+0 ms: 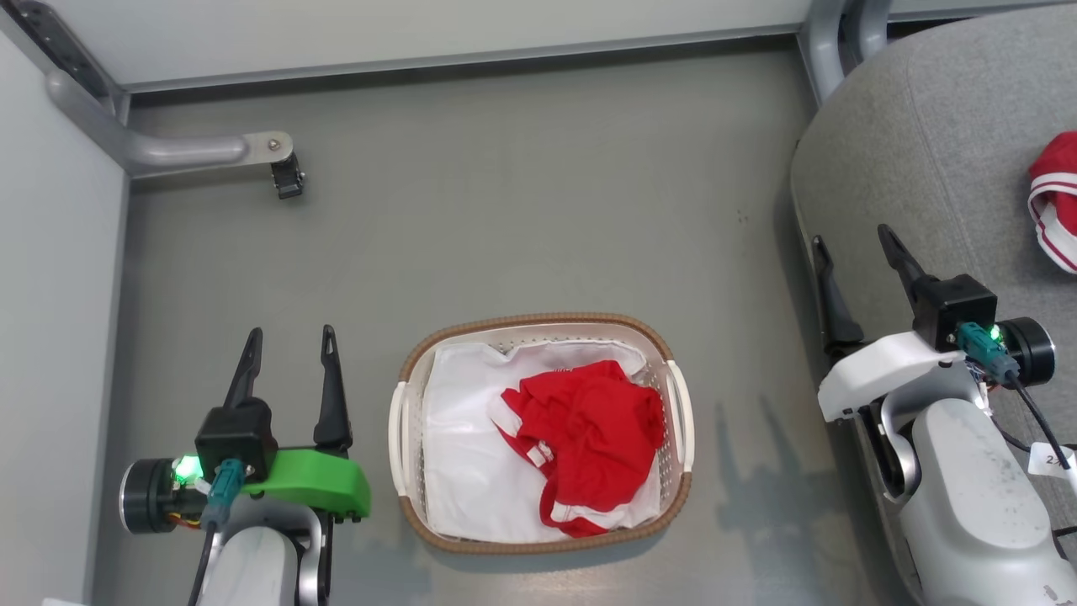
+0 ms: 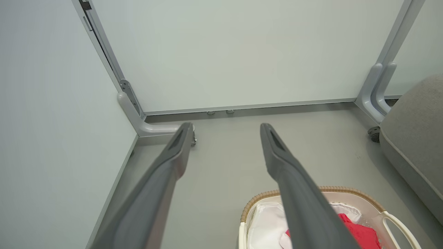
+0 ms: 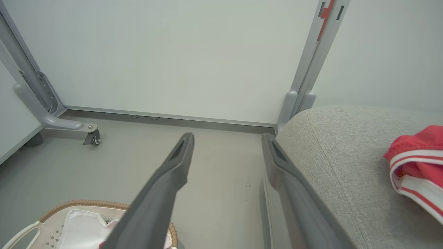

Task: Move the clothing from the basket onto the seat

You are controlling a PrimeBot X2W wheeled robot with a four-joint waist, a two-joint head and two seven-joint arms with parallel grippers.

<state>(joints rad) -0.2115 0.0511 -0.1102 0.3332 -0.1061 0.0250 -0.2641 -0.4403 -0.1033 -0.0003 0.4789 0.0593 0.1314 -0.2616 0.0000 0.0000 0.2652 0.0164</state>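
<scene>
The seat (image 1: 925, 151), at the floor's (image 1: 505, 210) right edge, carries one striped red garment (image 1: 1056, 202). The basket (image 1: 538, 322), mid-floor, holds the other red garment (image 1: 589, 421) on a white sheet (image 1: 463, 438). The left pincer (image 1: 290, 332) and right pincer (image 1: 851, 237) hang spread, empty. The second transfer is pending: reach into the basket and pinch red cloth only.

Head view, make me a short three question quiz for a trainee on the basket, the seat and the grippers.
1. True or false: in the basket, a red garment lies on a white cloth.
2. Where is the striped red garment? A in the basket; B on the seat; C under the white cloth.
3. In one word, how do the fingers of the left gripper and right gripper stand?
Key: 1 true; 2 B; 3 open.
</scene>
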